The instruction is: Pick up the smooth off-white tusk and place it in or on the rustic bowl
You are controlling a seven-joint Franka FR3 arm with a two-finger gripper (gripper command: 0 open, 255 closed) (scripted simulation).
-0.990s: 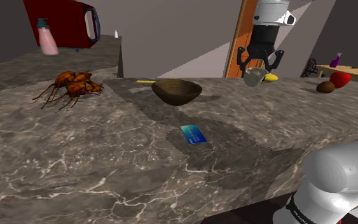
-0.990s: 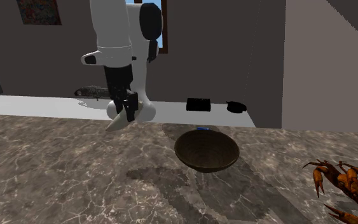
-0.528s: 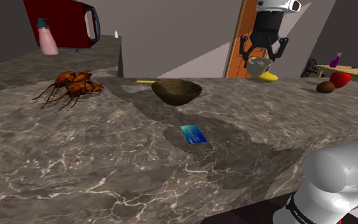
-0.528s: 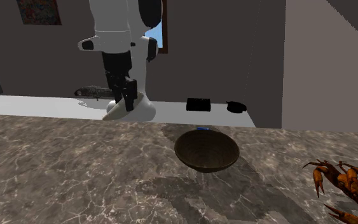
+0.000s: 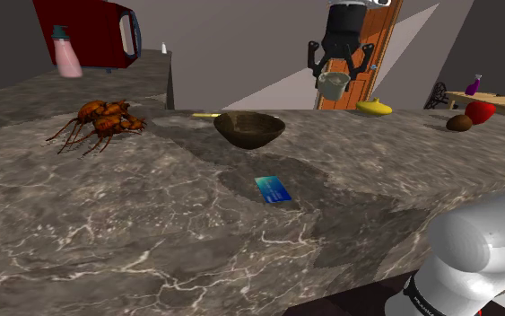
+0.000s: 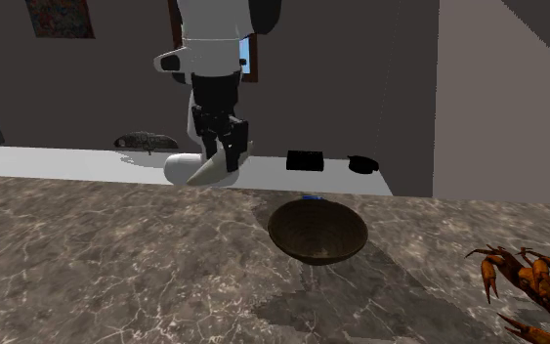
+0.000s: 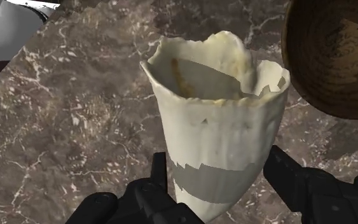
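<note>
Tusk (image 7: 215, 121): off-white, tapered, broad jagged hollow end clear of the fingers. The gripper (image 5: 335, 76) is clamped on its narrower part, high above the tabletop (image 5: 134, 215). The brown bowl (image 5: 250, 136) sits empty on the tabletop. In the shoulder view the tusk hangs up and to the right of it, not over it.

Step in hand, as judged: carry across to the bowl. To do it well:
- travel level with a firm grip
- stop with the tusk centred over the opening
- lower close to the rim before releasing, so the tapered piece cannot bounce or roll out
</note>
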